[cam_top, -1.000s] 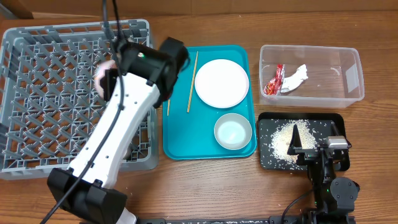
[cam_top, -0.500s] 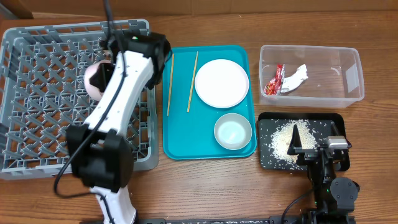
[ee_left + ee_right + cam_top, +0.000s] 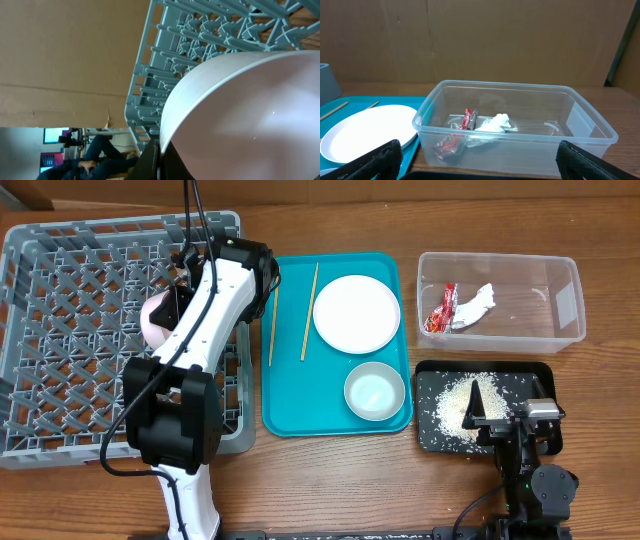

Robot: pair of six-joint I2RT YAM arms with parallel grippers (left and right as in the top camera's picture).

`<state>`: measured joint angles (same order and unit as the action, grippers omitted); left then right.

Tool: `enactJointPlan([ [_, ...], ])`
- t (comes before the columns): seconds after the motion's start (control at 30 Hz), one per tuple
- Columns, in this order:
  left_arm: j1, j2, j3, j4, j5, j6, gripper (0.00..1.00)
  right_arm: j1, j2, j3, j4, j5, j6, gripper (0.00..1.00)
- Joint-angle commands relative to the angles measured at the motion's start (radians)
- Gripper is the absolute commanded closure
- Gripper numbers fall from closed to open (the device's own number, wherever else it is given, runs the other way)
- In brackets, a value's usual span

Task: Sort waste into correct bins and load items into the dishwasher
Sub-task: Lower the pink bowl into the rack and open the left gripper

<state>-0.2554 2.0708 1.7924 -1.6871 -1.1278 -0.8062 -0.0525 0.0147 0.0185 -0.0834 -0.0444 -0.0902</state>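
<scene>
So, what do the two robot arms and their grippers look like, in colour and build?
The left arm has long white links between bulky black joints, with thin black cables running to it. The right arm is black, with a small silver-grey block near its wrist. Its fingers are matt black. I can read no markings.

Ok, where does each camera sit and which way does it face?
Overhead: above the table, looking down; both arms show, left gripper holding a bowl at the rack.
Left wrist: on that arm, close on the bowl, rack behind; both fingers show.
Right wrist: low, facing level at the tub and plate; right gripper open.
Shared: bowl and rack, overhead and left wrist; tub and plate, overhead and right wrist.
</scene>
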Motion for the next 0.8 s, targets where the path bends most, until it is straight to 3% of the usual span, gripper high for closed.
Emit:
enactJointPlan([
  [0.0, -0.006, -0.005, 0.008, -0.003, -0.069, -0.024, 0.96, -0.006, -0.012, -0.011, 0.004, 0.008, -0.004, 0.0],
  [0.2, 0.021, -0.005, 0.008, 0.002, -0.153, -0.048, 0.96, -0.006, -0.012, -0.011, 0.004, 0.008, -0.004, 0.0],
  [0.63, 0.092, -0.003, -0.032, 0.091, -0.076, -0.045, 0.96, -0.006, -0.012, -0.011, 0.004, 0.008, -0.004, 0.0],
  [0.77, 0.087, -0.002, -0.094, 0.178, -0.078, 0.042, 0.96, -0.006, -0.012, -0.011, 0.004, 0.008, -0.004, 0.0],
])
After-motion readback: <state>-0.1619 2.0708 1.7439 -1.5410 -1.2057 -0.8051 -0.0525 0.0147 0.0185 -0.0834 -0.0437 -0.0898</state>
